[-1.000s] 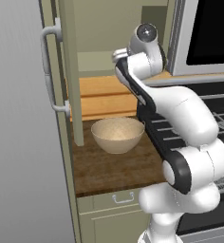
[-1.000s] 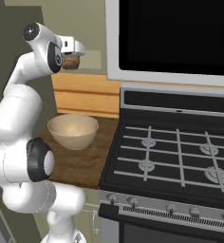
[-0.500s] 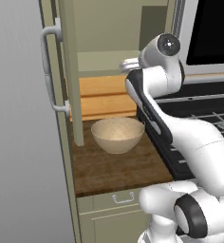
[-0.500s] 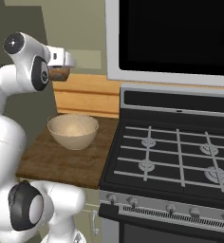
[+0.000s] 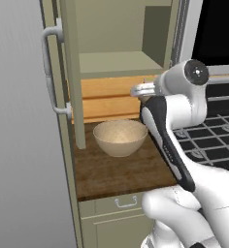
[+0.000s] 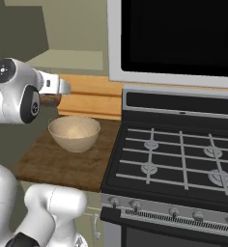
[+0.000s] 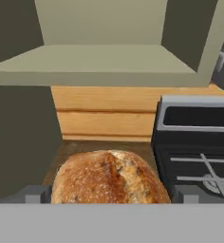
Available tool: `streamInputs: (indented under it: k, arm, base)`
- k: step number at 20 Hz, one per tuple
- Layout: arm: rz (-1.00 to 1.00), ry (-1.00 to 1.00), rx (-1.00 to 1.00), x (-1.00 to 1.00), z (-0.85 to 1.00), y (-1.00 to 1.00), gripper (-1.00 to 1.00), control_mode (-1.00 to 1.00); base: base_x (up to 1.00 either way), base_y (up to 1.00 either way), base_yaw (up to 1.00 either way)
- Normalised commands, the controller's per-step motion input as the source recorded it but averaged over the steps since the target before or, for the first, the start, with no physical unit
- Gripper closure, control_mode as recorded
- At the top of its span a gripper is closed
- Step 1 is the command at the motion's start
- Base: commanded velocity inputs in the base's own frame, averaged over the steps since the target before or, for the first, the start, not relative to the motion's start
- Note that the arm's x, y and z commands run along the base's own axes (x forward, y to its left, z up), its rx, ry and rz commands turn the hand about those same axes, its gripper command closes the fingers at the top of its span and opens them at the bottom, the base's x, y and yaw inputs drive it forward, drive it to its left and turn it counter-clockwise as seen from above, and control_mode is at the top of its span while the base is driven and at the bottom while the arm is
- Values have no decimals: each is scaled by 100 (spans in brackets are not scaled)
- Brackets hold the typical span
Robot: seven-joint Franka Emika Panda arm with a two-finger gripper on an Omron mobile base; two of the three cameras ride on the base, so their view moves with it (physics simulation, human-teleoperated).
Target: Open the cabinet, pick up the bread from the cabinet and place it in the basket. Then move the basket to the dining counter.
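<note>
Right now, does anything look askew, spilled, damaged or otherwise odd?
Nothing stands out. The cabinet door is swung open, its shelf bare. The bread sits whole between the gripper fingers, out of the cabinet. The basket stands upright on the wooden countertop with nothing spilled around it.

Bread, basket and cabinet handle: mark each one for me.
bread [image 7: 109,178], hand view, top of the crust.
basket [image 5: 119,137], left base view, inner wall.
cabinet handle [image 5: 49,72], left base view, middle of the silver bar.
</note>
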Motion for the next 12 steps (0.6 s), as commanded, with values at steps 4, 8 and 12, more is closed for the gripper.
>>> streamInputs:
  k: [4, 8, 12]
  arm:
    - [0, 6, 6, -14, -93, 0, 100, -100]
    - [0, 7, 0, 2, -68, 0, 100, -100]
    - [0, 9, 6, 43, -44, 0, 100, -100]
  base:
    - [0, 0, 0]
    - [0, 0, 0]
    - [0, 0, 0]
